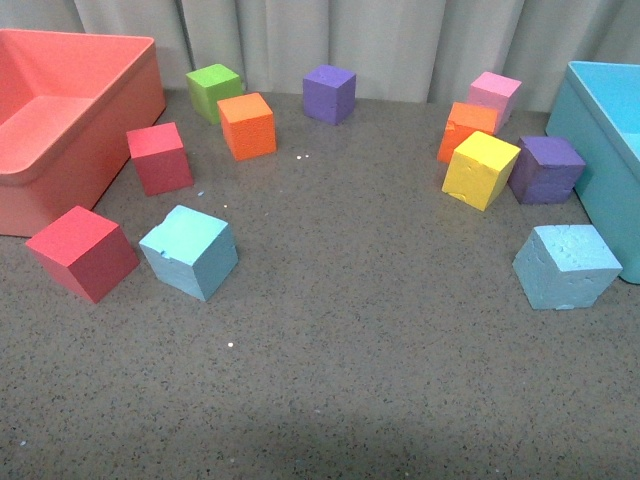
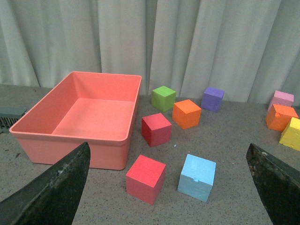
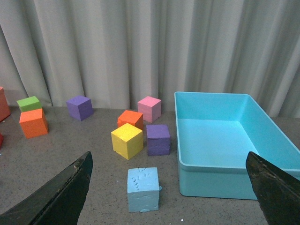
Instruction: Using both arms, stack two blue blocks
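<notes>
We can read no text, label, brand, number or sign in any view. The left light sky-blue foam cube [image 1: 190,252] and the right light sky-blue foam cube [image 1: 567,266] carry only dents and scuffs on plain faces. The coral plastic bin [image 1: 60,195] and the light-blue plastic bin [image 1: 595,170] show plain walls.

The red bin [image 1: 40,195] runs off the left edge and the blue bin [image 1: 588,150] off the right. On the far right, the orange cube [image 1: 470,118] sits partly behind the yellow cube [image 1: 480,170]. The left gripper [image 2: 167,146] and the right gripper [image 3: 168,154] show only their finger ends.
</notes>
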You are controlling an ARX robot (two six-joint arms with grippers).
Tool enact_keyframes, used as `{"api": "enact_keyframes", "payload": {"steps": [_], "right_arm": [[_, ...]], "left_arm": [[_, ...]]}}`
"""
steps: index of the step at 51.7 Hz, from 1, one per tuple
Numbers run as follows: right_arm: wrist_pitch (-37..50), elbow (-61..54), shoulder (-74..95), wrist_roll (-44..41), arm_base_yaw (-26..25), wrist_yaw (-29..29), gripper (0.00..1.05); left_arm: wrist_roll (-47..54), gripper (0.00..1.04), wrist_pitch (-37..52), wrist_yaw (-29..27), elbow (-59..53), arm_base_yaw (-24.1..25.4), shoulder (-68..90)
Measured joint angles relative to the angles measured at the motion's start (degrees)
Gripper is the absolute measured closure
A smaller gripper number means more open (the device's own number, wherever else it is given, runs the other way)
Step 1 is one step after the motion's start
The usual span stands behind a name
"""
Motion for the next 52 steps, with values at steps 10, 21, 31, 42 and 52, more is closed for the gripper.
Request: {"api": "enact_keyframes", "payload": {"steps": [10,21,31,42,52], "right_arm": [[0.0,0.0,0.0,0.0,0.0,0.0,0.09],[0.0,0.0,0.0,0.0,0.0,0.0,0.09],[0.0,0.0,0.0,0.0,0.0,0.0,0.09],[0.0,0.0,0.0,0.0,0.0,0.0,0.09],[0.0,0.0,0.0,0.0,0.0,0.0,0.09]], "left_arm": [[0.0,0.07,0.0,0.0,0.0,0.0,0.0],[0.0,0.07,0.0,0.0,0.0,0.0,0.0],[0.0,0.07,0.0,0.0,0.0,0.0,0.0],[0.0,0.07,0.0,0.0,0.0,0.0,0.0],[0.0,0.07,0.0,0.0,0.0,0.0,0.0]]}}
